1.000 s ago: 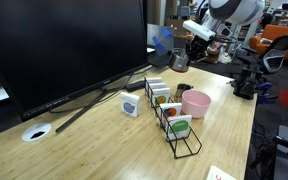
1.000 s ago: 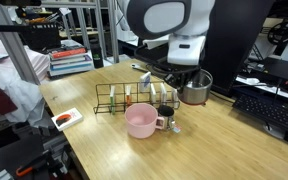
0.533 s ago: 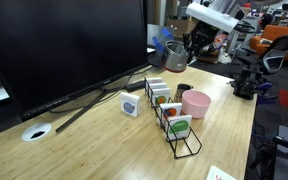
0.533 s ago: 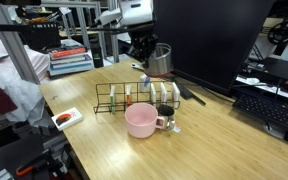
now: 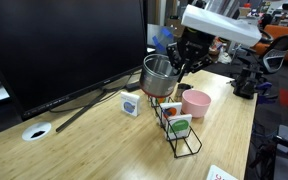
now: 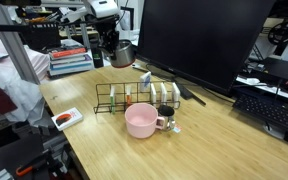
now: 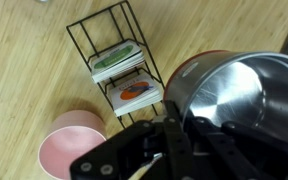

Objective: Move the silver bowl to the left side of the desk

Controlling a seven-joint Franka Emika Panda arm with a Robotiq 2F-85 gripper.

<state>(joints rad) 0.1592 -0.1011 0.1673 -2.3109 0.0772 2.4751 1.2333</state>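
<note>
The silver bowl (image 5: pixel 158 75) is in the air, gripped by its rim in my gripper (image 5: pixel 173 67). It hangs above the black wire rack (image 5: pixel 174 122) on the wooden desk (image 5: pixel 94 140). In an exterior view the bowl (image 6: pixel 121 53) hangs above the desk (image 6: pixel 204 140), over the rack. In the wrist view the bowl (image 7: pixel 239 100) fills the right side, with my jaws (image 7: pixel 179 140) shut on its rim.
A pink bowl (image 5: pixel 195 103) sits beside the wire rack, which holds small cards. A large black monitor (image 5: pixel 64 45) stands behind on a slanted stand. A white cube (image 5: pixel 130 105) and a round grommet (image 5: pixel 36 131) lie on the desk.
My arm has carried the silver bowl from the desk's far end, past the monitor edge, to above the wire rack, and has lifted it higher.
</note>
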